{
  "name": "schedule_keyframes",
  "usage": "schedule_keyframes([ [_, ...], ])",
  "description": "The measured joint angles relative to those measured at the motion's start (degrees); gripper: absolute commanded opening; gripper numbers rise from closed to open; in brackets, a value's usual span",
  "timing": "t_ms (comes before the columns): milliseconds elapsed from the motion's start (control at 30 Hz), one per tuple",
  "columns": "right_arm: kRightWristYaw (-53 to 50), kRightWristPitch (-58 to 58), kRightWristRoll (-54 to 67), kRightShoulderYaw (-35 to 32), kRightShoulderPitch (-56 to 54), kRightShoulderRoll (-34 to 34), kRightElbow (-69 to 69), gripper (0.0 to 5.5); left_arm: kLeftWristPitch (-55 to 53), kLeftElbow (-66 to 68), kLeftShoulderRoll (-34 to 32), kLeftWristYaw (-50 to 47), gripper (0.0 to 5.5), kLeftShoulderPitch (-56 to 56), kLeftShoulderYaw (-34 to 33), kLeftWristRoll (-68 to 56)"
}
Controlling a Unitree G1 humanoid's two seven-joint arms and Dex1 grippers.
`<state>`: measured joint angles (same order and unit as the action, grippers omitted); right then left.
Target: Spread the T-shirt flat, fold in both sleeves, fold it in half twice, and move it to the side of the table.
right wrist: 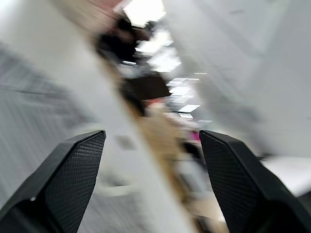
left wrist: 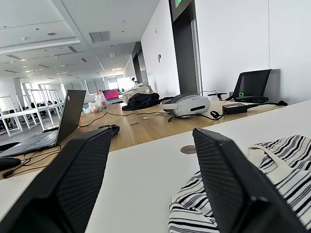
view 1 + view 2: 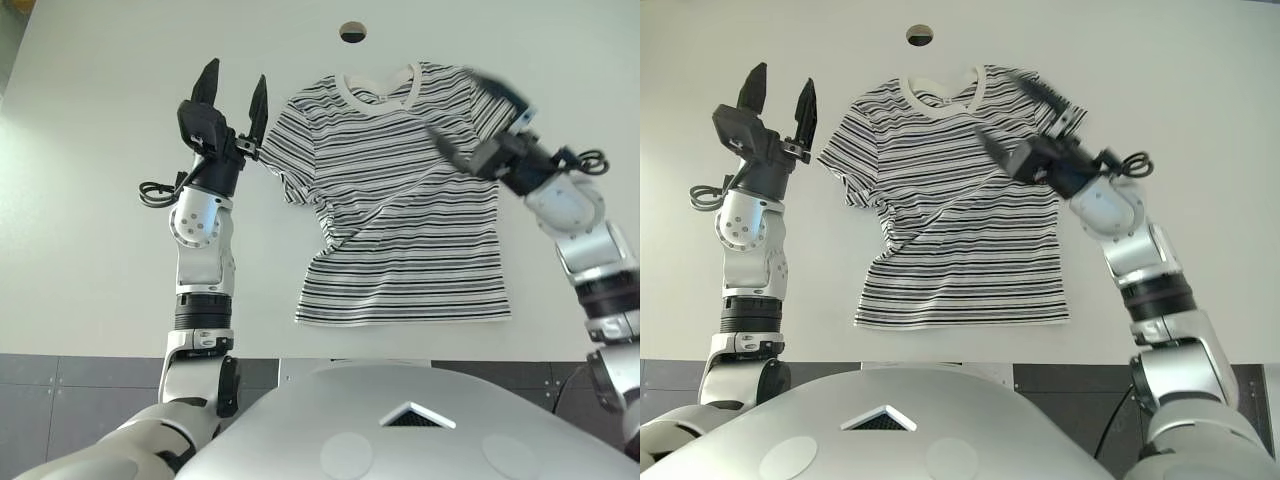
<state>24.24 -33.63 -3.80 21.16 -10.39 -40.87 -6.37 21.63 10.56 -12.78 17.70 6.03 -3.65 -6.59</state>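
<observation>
A white table (image 3: 90, 260) with a round hole (image 3: 352, 32) stands over grey floor tiles (image 3: 80, 385). Beyond it, a wooden desk (image 2: 146, 128) holds a laptop (image 2: 63, 119); a black chair (image 2: 250, 87) sits against a white wall (image 2: 233, 43), under a pale ceiling (image 2: 58, 29)

Head eyes: above, facing down; both share the T-shirt (image 3: 400, 200).
Left wrist: low, facing across the table (image 2: 141, 179).
Right wrist: blurred, perhaps facing upward.

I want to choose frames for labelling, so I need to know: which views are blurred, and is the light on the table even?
Right wrist view: background heavily smeared, only the fingers crisp. Left eye view: right gripper blurred over the T-shirt, left gripper sharp; the table evenly lit, shadows faint. Left wrist view: clear, far desks included.
</observation>
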Motion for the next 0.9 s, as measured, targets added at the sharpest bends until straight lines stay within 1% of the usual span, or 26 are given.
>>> schedule_keyframes([
  [67, 10.17, 1.63, 3.53, 1.37, 4.68, -6.3, 4.49, 3.57, -0.78, -1.33, -0.47, 0.2, 3.08, -0.46, -0.09, -0.01],
  [100, 14.17, 3.18, 3.38, 1.79, 7.11, -9.38, 4.64, 3.57, -0.91, -2.01, -0.73, 0.39, 3.08, -0.76, -0.17, -0.01],
  [167, 18.88, 5.14, 1.23, 2.87, 9.6, -11.97, 3.44, 3.57, -1.14, -2.7, -0.86, 0.46, 3.08, -0.81, -0.29, -0.01],
  [333, 24.42, 5.53, 1.48, 2.37, 10.04, -16.43, 3.12, 3.57, -1.47, -4.35, -1.4, 0.51, 3.08, -0.89, -0.67, 0.02],
  [467, 33.53, 10.44, 8.09, 0.33, 15.71, -25.4, 8.59, 3.57, -1.63, -4.86, -1.86, 0.58, 3.08, -0.88, -0.65, 0.13],
  [500, 34.94, 11.82, 9.35, 0.01, 17.26, -26.66, 10.29, 3.57, -1.76, -4.9, -1.91, 0.61, 3.08, -0.87, -0.62, 0.14],
  [633, 36.02, 13.9, 10.65, -2.19, 18.93, -26.13, 13.04, 3.57, -2.65, -5.05, -1.92, 0.64, 3.08, -0.87, -0.56, 0.16],
  [700, 35.17, 14.08, 12.13, -4.31, 18.0, -22.72, 13.3, 3.57, -3.29, -5.38, -1.92, 0.71, 3.08, -0.87, -0.54, 0.14],
  [767, 35.09, 14.72, 16.16, -7.51, 15.83, -21.59, 14.04, 3.57, -4.44, -5.9, -1.96, 1.15, 3.08, -0.88, -0.51, -0.01],
  [833, 35.7, 15.31, 20.06, -10.52, 13.51, -20.17, 14.17, 3.57, -7.15, -6.97, -2.35, 2.17, 3.08, -1.13, 0.0, -0.35],
  [900, 36.69, 16.29, 23.59, -13.44, 11.61, -19.22, 14.13, 3.57, -12.51, -8.42, -2.62, 4.2, 3.08, -2.74, 1.35, -1.33],
])
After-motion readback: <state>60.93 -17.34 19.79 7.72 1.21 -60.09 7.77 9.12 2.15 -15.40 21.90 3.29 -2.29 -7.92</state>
